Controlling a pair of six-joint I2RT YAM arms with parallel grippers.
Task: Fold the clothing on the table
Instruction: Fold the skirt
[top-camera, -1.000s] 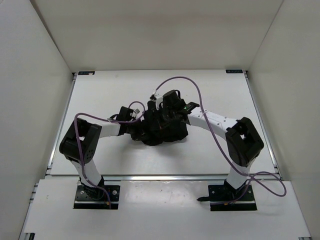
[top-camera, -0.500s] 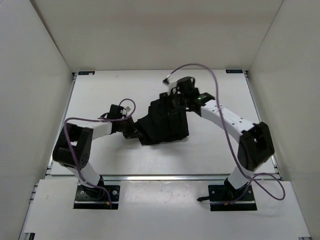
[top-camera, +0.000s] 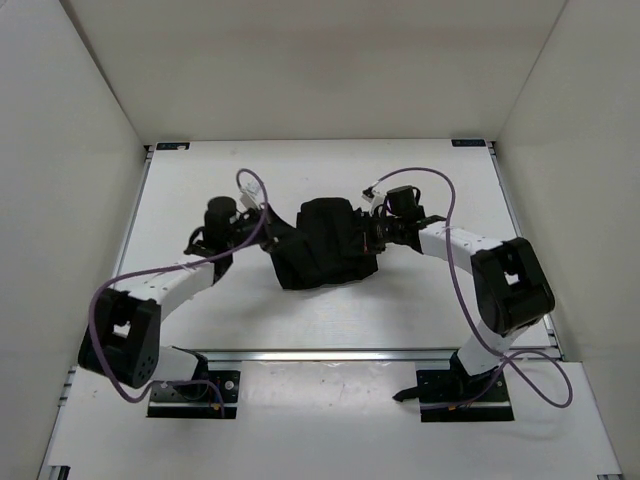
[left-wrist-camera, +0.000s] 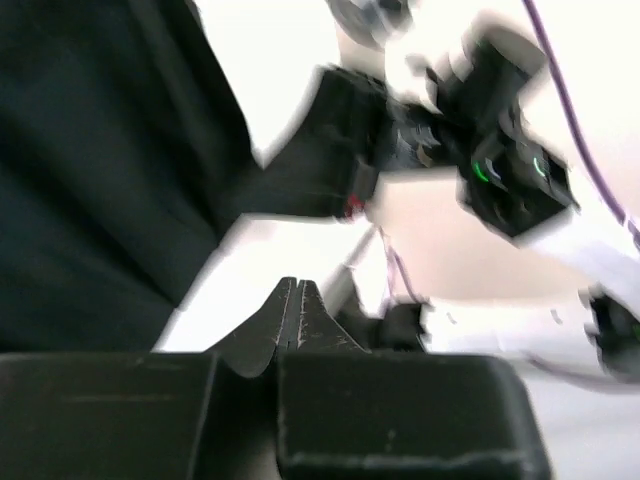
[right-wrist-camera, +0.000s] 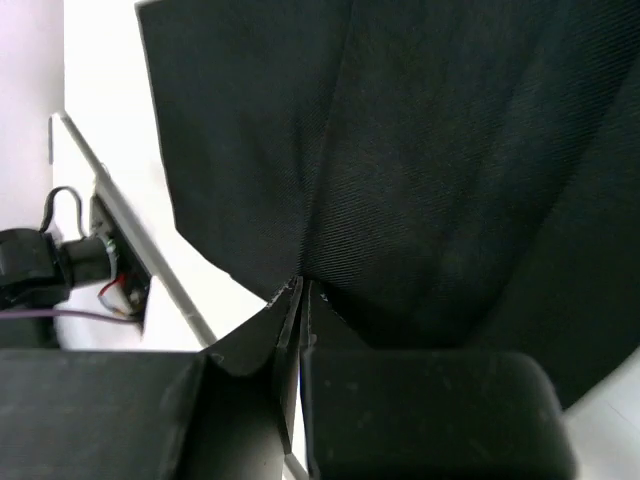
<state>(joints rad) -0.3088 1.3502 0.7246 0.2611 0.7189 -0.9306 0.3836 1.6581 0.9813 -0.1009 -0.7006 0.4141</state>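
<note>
The clothing (top-camera: 325, 245) is a black, creased bundle lying in the middle of the table (top-camera: 200, 180). It fills the right wrist view (right-wrist-camera: 450, 150) and the left side of the left wrist view (left-wrist-camera: 100, 170). My right gripper (top-camera: 373, 233) is at the clothing's right edge, shut (right-wrist-camera: 301, 285), and the fabric's creases run into its tips. My left gripper (top-camera: 263, 234) is raised well above the clothing's left part. It is shut (left-wrist-camera: 298, 286) with nothing between the fingers and white table behind the tips.
White walls enclose the table on three sides. A metal rail (top-camera: 330, 352) runs along the front edge. Purple cables (top-camera: 440, 180) loop over both arms. The right arm (left-wrist-camera: 500, 150) shows blurred in the left wrist view.
The right gripper has shifted a little to the right, and the clothing is now more compact. The left arm has swung outward to the left.
</note>
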